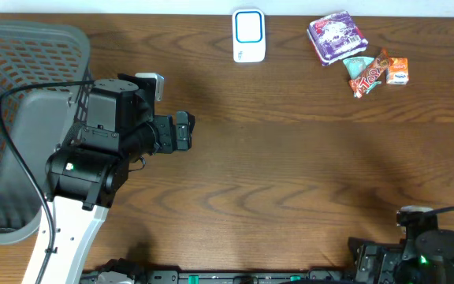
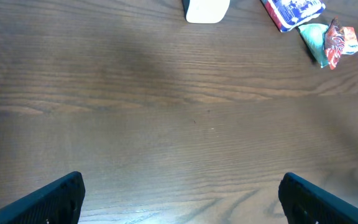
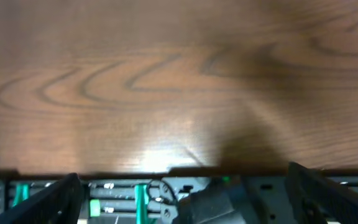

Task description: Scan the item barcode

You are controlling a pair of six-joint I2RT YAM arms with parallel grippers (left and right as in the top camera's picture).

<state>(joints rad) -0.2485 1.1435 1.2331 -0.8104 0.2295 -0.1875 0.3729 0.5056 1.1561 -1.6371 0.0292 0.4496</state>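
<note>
A white barcode scanner stands at the table's far edge, also in the left wrist view as the scanner. To its right lie snack items: a purple packet, a teal wrapper, a brown-red candy bar and a small orange box. My left gripper hovers left of centre, far from them, pointing right. In its wrist view the left gripper is open with only bare wood between its fingers. My right gripper is open and empty at the near right edge.
A grey plastic basket fills the far left, partly under the left arm. Black arm mounts and cabling run along the near table edge. The right arm's body sits at the bottom right corner.
</note>
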